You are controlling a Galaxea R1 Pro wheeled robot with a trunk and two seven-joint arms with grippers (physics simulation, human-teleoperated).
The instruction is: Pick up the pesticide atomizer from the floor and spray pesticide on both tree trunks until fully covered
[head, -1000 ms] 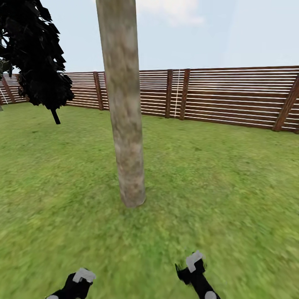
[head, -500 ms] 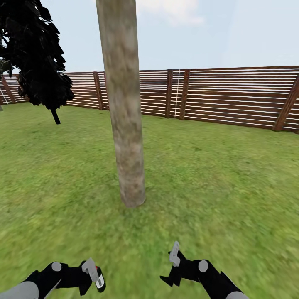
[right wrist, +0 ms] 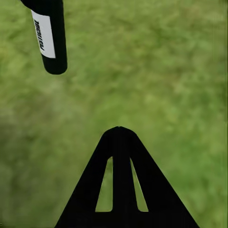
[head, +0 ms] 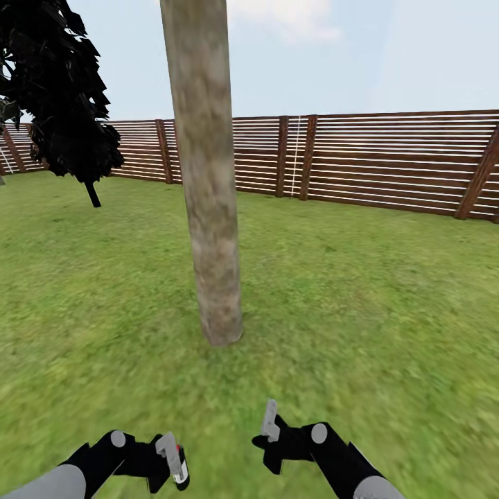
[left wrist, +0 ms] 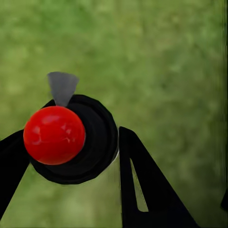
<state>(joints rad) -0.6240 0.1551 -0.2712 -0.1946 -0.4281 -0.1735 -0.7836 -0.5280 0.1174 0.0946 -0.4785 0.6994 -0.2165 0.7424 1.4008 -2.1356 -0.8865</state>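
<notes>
Atomizer in my left gripper, trunk ahead
My left gripper (head: 170, 461) clamps the pesticide atomizer (head: 179, 463) above the grass (head: 360, 312); right gripper (head: 269, 433) looks closed, empty; tree trunk (head: 208, 194) beyond

The head camera looks forward and down over the lawn (head: 360, 298), with the tree trunk (head: 208, 208) upright at frame centre-left and the fence (head: 388, 159) across the far middle. Both wrist cameras face down at grass from close by. The pesticide atomizer (left wrist: 71, 137) shows large by the left wrist and in the right wrist frame's upper left.
</notes>
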